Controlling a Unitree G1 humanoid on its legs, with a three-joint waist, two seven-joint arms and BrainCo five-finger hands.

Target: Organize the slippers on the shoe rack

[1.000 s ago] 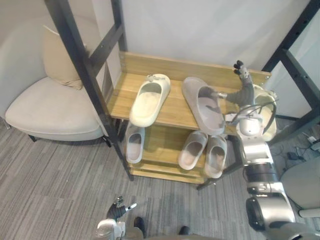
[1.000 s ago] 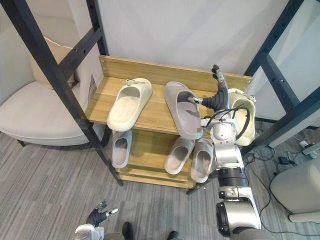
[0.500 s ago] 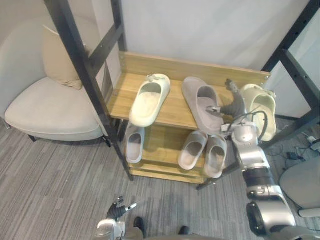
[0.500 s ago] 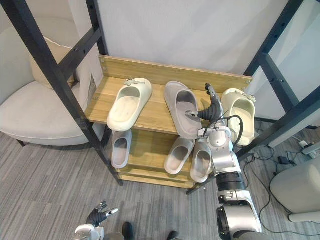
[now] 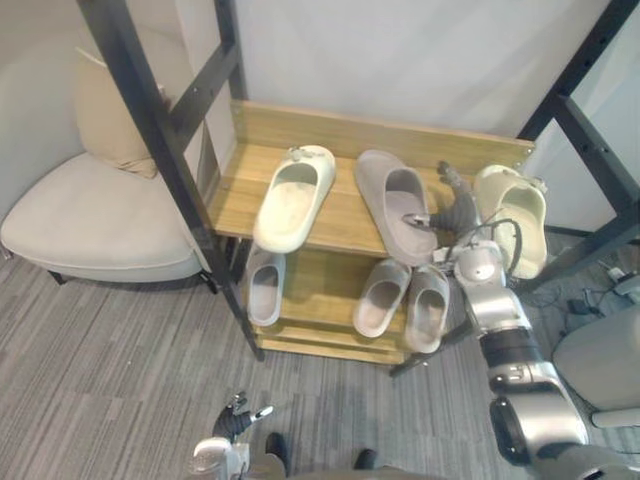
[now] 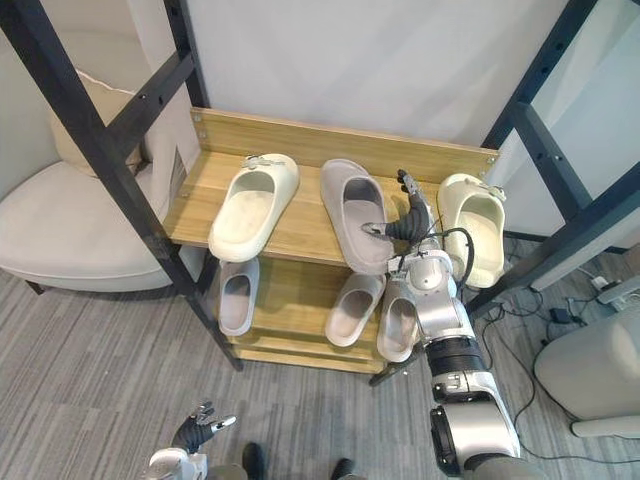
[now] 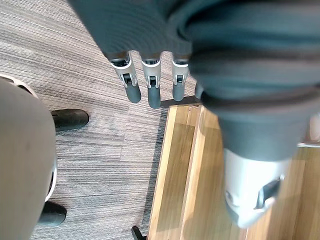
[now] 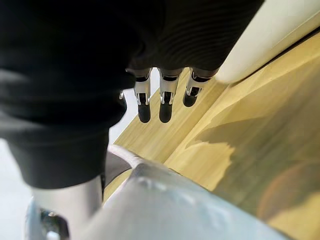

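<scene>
Grey slipper (image 5: pixel 397 203) is overhanging the shoe rack's (image 5: pixel 345 215) six o'clock edge; my right hand (image 5: pixel 455 208), fingers straight, is touching its three o'clock side, risking knocking it off.

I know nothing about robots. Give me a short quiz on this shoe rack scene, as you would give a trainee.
1. How many slippers lie on the lower shelf of the shoe rack?
2. Which slipper is the right hand next to? A: the grey slipper on the top shelf. B: the cream one at the top shelf's left end. C: one on the lower shelf.
3. True or false: the left hand holds a slipper.
Key: 1: three, a lone slipper and a pair. 2: A. 3: false; it hangs open, low over the carpet.
</scene>
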